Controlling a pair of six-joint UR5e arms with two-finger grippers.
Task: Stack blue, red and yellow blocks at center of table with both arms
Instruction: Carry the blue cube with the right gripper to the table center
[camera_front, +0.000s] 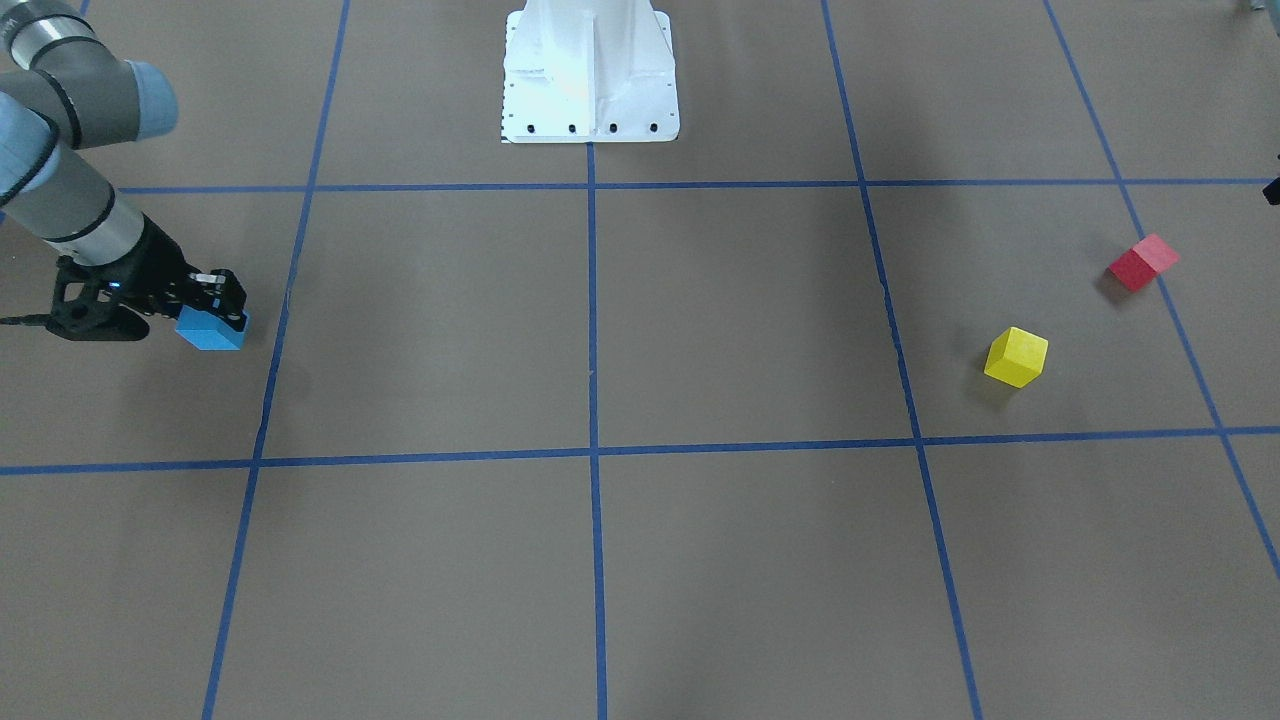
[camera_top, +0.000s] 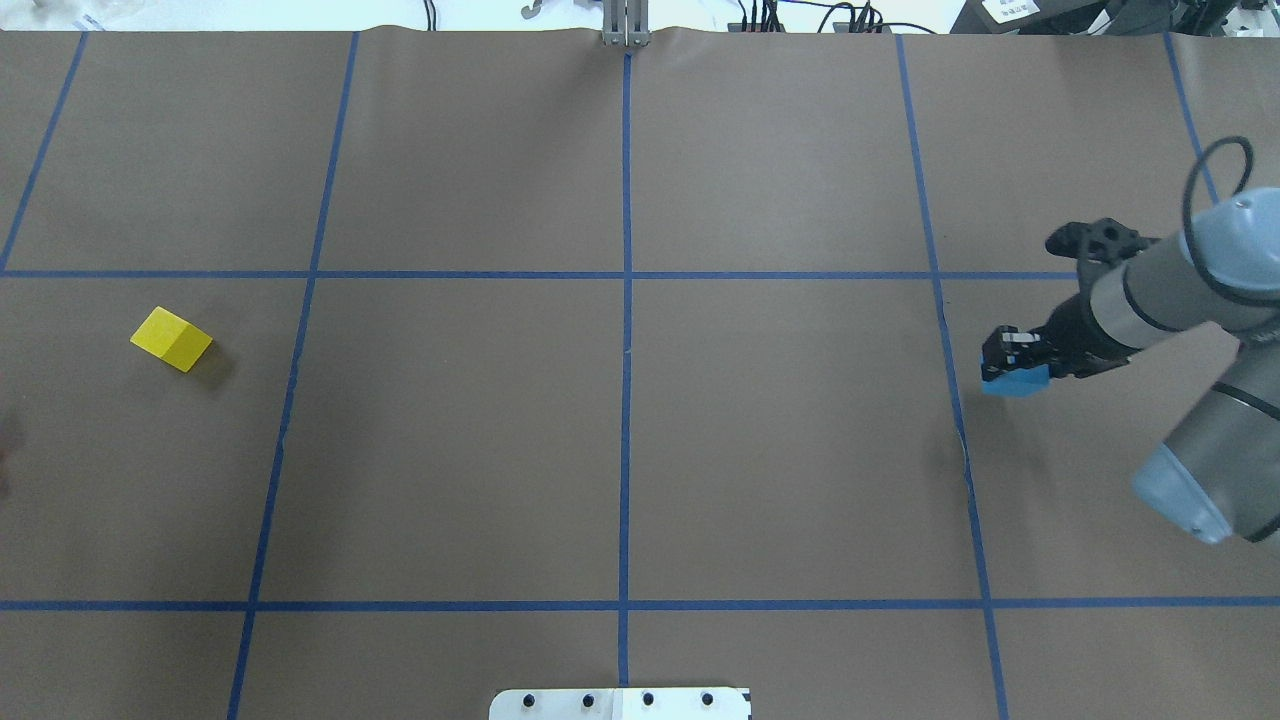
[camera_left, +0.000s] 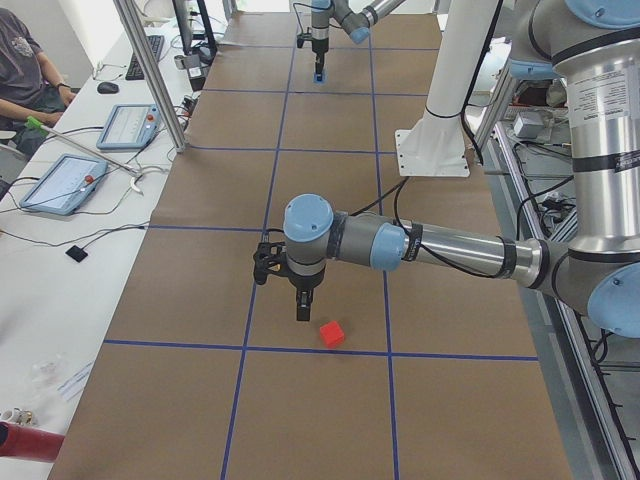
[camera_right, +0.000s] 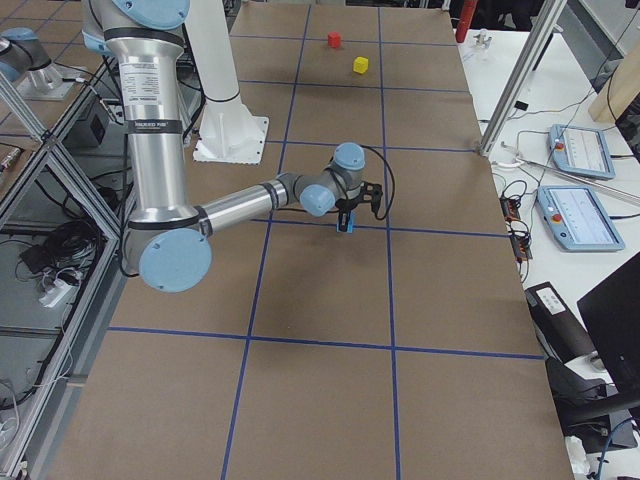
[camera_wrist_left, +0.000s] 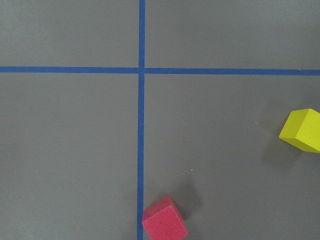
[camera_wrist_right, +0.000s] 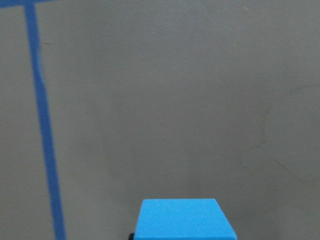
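My right gripper (camera_top: 1012, 362) is shut on the blue block (camera_top: 1015, 380) over the table's right side, one square away from the centre; the block (camera_front: 212, 329) also fills the bottom of the right wrist view (camera_wrist_right: 182, 219). The yellow block (camera_front: 1016, 357) and red block (camera_front: 1142, 263) lie apart on the table (camera_top: 620, 440) at the robot's far left. The left wrist view looks down on the red block (camera_wrist_left: 164, 222) and yellow block (camera_wrist_left: 302, 130), with no fingers showing. My left gripper (camera_left: 303, 305) hangs high over the table near the red block (camera_left: 332, 333); I cannot tell whether it is open or shut.
The white pedestal base (camera_front: 590, 75) stands at the robot's edge of the table, mid-width. Side benches hold tablets (camera_left: 62, 180), cables and a metal post (camera_left: 150, 75), with a seated person (camera_left: 25, 70) there. The tablets (camera_right: 575, 150) lie on the bench beside the table.
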